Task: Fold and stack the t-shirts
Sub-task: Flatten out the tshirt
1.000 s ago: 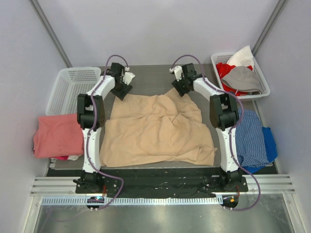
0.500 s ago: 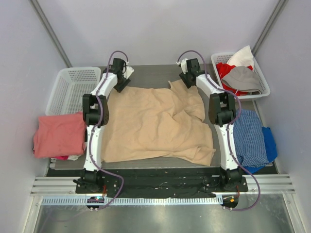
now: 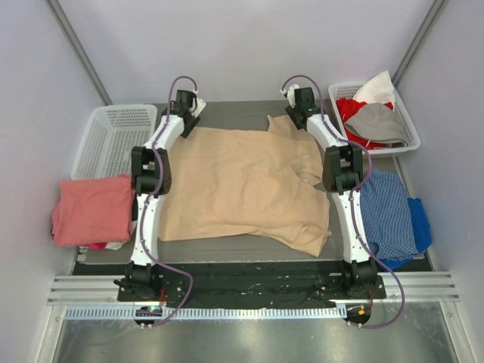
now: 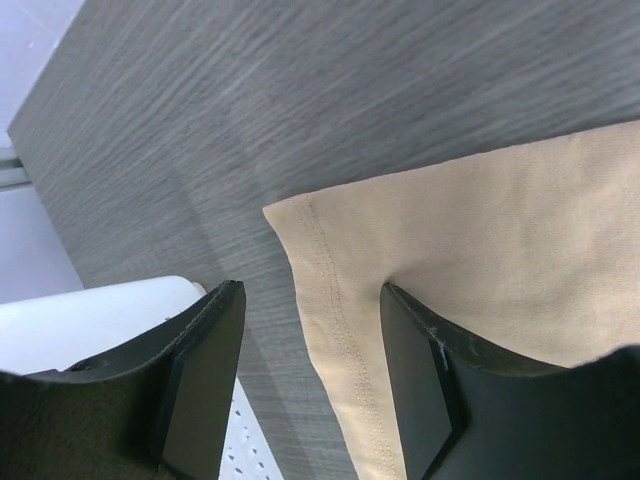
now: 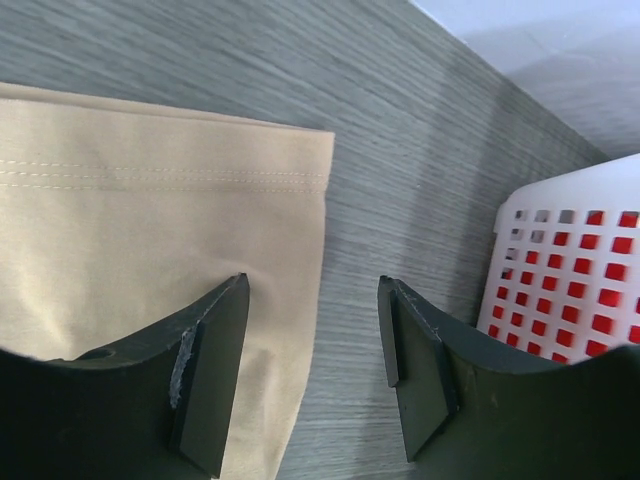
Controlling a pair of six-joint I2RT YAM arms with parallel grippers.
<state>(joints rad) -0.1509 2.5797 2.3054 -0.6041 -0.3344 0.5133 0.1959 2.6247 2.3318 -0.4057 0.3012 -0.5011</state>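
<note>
Well — tan t-shirt (image 3: 242,185) flat on table (image 3: 234,111).

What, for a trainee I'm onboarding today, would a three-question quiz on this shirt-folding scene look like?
1. True or false: the tan t-shirt lies spread out on the table.
2. Where is the salmon-pink t-shirt? A) in a white basket B) left of the tan one C) under the tan one
3. Fill in: the left gripper and the right gripper both have their jaws ____ over a corner of the tan t-shirt.

Key: 1 true; 2 B; 3 open.
</note>
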